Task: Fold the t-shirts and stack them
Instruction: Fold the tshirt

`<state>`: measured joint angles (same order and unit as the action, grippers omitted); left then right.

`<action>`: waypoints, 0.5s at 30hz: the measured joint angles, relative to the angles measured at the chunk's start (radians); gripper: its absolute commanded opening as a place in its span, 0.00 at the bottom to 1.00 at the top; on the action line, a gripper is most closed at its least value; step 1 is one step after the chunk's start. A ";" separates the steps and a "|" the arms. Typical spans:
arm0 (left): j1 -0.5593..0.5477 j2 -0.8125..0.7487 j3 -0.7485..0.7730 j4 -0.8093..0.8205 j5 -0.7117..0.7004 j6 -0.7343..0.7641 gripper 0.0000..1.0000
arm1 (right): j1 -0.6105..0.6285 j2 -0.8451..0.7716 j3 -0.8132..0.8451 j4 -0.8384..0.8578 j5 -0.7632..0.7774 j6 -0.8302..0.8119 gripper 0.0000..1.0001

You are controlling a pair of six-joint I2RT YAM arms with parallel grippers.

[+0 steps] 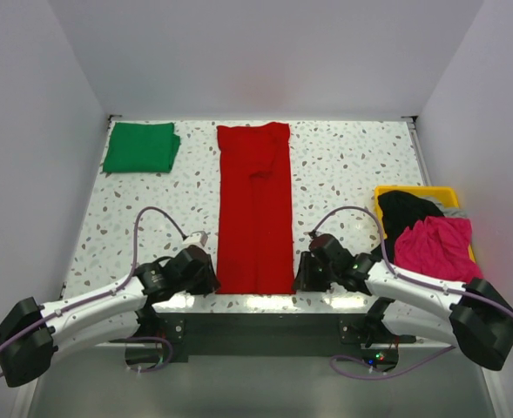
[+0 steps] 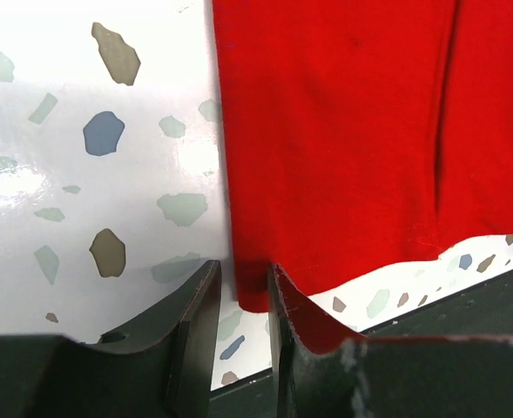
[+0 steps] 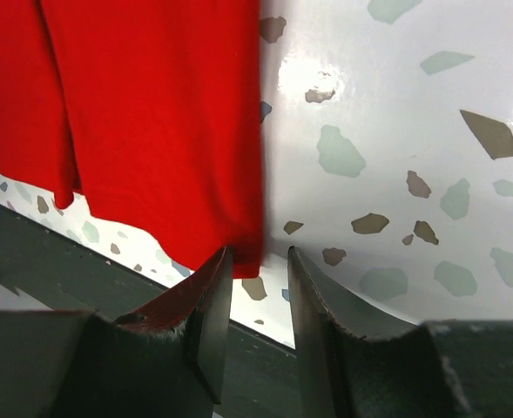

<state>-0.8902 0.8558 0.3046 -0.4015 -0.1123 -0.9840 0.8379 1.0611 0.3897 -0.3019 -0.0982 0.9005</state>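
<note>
Table (image 1: 343, 165) holds tray (image 1: 417, 191), green t-shirt (image 1: 140, 146); left gripper (image 2: 243, 292), right gripper (image 3: 258, 261) apart flanking red t-shirt (image 1: 254, 209)

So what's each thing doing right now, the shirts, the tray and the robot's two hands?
Red t-shirt: lying flat, folded into a long strip.
Green t-shirt: folded, at the table's far left corner.
Yellow tray: holding crumpled clothes.
Left gripper: open, at the red one's near left corner.
Right gripper: open, at its near right corner.
</note>
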 measured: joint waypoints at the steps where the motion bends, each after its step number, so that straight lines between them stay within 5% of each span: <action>1: 0.000 0.000 0.000 0.000 0.000 0.000 0.33 | 0.000 0.002 -0.002 0.008 -0.002 0.000 0.36; 15: 0.000 -0.055 -0.030 0.011 0.007 -0.001 0.35 | 0.000 0.005 -0.026 0.079 -0.025 0.021 0.36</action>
<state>-0.8906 0.8005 0.2745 -0.3901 -0.1051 -0.9848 0.8379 1.0664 0.3634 -0.2226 -0.1230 0.9211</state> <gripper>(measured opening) 0.350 0.361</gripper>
